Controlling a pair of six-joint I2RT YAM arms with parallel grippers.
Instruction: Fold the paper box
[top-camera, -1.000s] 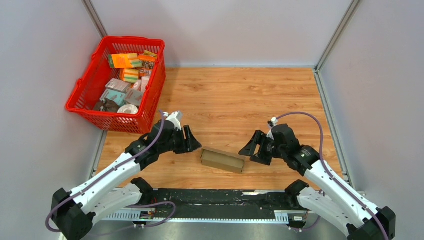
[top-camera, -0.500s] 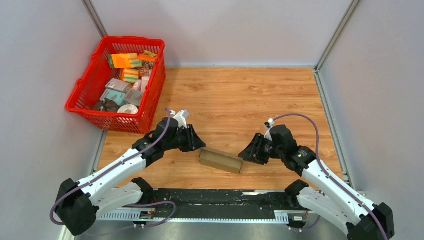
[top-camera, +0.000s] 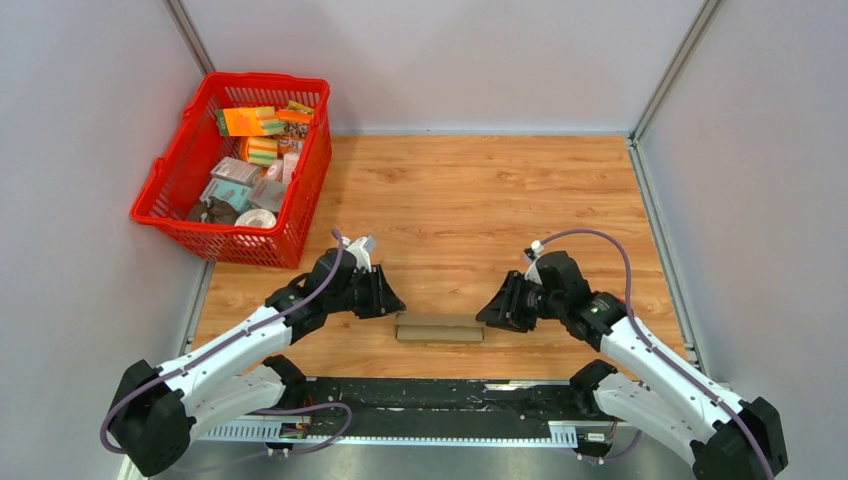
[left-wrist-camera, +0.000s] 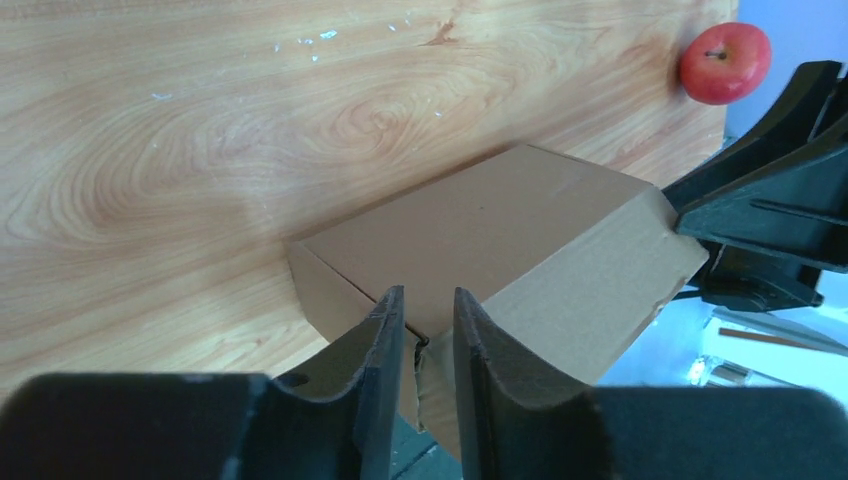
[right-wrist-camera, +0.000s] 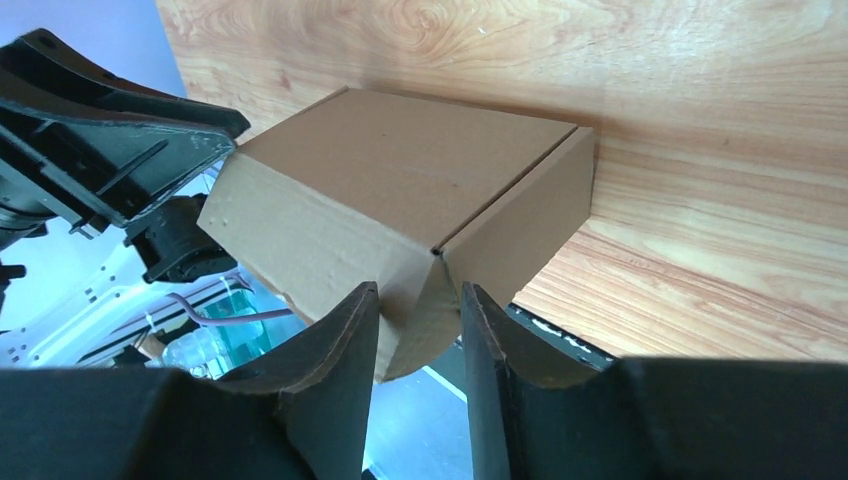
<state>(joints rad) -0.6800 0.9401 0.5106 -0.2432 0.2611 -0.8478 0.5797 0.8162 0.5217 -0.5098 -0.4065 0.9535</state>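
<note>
From the overhead camera, I see the paper box (top-camera: 440, 328) lying oblong near the front edge of the wooden table (top-camera: 480, 200), roughly midway between the two arms. The left gripper (top-camera: 395, 305) is at its left end and the right gripper (top-camera: 487, 315) at its right end, each touching or just about touching the cardboard. A red basket (top-camera: 265, 78) full of coloured packets stands well apart at the far left corner.

On the left wrist camera, my two fingers (left-wrist-camera: 385, 335) stand narrow, and a folded corner of the box is pinched in the slit between them. The closed carton runs away from me to the right gripper, which meets its far end. A small red round thing (left-wrist-camera: 725, 62), rather like an apple, sits at the top right.

On the right wrist camera, the fingers (right-wrist-camera: 345, 345) stand a little wider, with the near corner of the box between them. The cardboard lies against one finger, but a sliver of shadow shows by the other, so I cannot tell whether this grip is truly tight. The box's near edge is a little back from the table front, and the left gripper is at its other end.
</note>
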